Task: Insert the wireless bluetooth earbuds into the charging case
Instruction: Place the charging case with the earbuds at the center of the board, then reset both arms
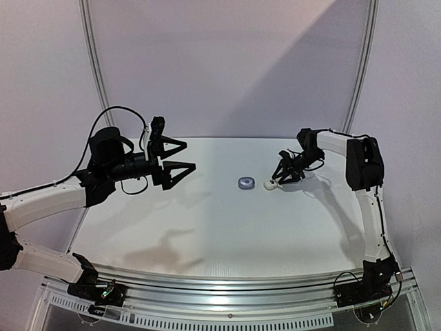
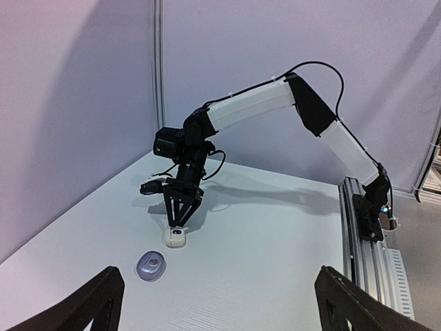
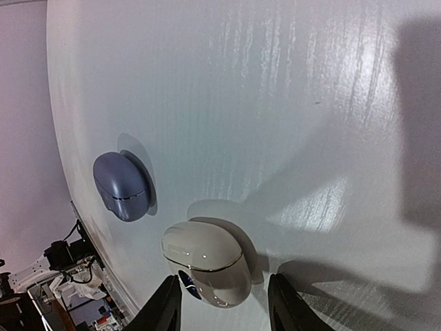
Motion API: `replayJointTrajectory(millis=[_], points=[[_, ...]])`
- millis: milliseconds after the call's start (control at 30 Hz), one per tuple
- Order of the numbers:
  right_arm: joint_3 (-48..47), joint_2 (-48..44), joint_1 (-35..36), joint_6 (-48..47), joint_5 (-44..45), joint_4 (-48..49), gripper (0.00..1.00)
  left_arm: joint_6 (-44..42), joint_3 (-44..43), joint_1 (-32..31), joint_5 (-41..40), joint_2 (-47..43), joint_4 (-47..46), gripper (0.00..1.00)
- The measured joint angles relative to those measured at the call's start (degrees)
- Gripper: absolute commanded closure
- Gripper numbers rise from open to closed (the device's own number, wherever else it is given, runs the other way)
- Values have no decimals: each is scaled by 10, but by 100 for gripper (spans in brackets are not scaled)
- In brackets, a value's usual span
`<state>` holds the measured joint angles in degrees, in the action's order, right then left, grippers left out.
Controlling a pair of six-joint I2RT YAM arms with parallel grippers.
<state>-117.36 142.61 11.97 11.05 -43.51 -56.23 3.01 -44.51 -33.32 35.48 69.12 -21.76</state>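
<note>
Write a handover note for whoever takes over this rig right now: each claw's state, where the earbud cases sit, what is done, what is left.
Left claw: open, empty, raised over the left of the table.
Right claw: open, pointing down, fingers either side of the white charging case, not clamping it.
Blue-grey charging case: on the table beside the white one, not touching it, apparently shut.
Done: no loose earbuds in view; whether they are inside the cases cannot be told.
Left: probably check the white case's lid, then lift the right claw clear.
</note>
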Motion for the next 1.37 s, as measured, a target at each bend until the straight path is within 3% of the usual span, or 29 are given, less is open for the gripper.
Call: replayJointTrajectory(millis=[133,200,233,267,500,767,900,1033,1167,1367], points=[[6,-10,0,2,17,13,52,-1,0,0,0,0,0,1],[29,-34,-2,8,38,40,29,-2,0,0,-4,0,0,1],[52,-57,-3,15,54,61,8,-3,0,0,-7,0,1,1],[81,-86,-4,22,71,85,2,-3,0,0,-16,0,2,1],[339,-393,-23,62,272,304,1,-8,6,21,-176,-1,45,1],[693,-704,-88,100,497,535,1,29,96,190,-325,-11,118,1],[835,-795,-86,130,596,574,1,50,152,259,-330,-24,140,1],[915,-878,-86,165,664,605,1,53,183,322,-323,-53,114,1],[989,-953,-86,187,696,661,1,19,235,351,-315,-91,44,1],[1032,-993,-86,198,722,695,1,8,278,403,-293,-106,23,1]])
